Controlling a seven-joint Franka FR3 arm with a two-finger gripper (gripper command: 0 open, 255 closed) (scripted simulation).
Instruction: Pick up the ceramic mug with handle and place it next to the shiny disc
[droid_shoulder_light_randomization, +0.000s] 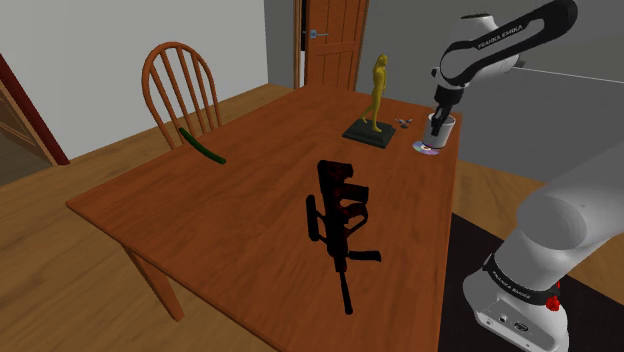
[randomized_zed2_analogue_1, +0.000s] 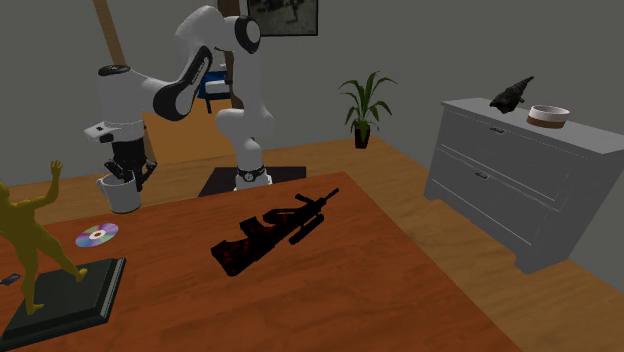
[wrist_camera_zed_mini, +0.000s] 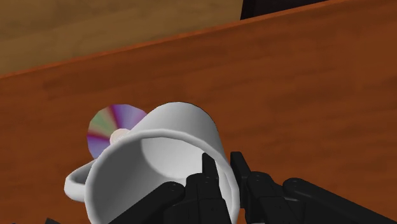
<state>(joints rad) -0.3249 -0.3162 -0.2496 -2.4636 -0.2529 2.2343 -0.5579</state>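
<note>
Warm brown wood makes the work surface: the desk (droid_shoulder_light_randomization: 250, 220) spans the shoulder view, with a chair (droid_shoulder_light_randomization: 180, 85) at its 10 o'clock corner. Over the far edge, at 1 o'clock, the arm (droid_shoulder_light_randomization: 500, 45) bends steeply down, so the hand comes at its load from above. A black rifle (droid_shoulder_light_randomization: 340, 215) lies mid-desk, and a gold statue (droid_shoulder_light_randomization: 376, 95) stands on a dark base towards 12 o'clock. Both sit clear of the drop spot, so neither should crowd it. The mug (droid_shoulder_light_randomization: 440, 130), white and upright, sits under the hand at the desk's 1 o'clock edge. In the wrist view the fingers (wrist_camera_zed_mini: 240, 168) pinch its wall, one inside the rim and one outside. That grip leaves the handle free, and it juts out on the side away from them. The disc (droid_shoulder_light_randomization: 428, 150) lies flat at the mug's 7 o'clock, just beside it. Whether the mug's base touches the desk I cannot tell. I judge the placing nearly done, with only the release left.
</note>
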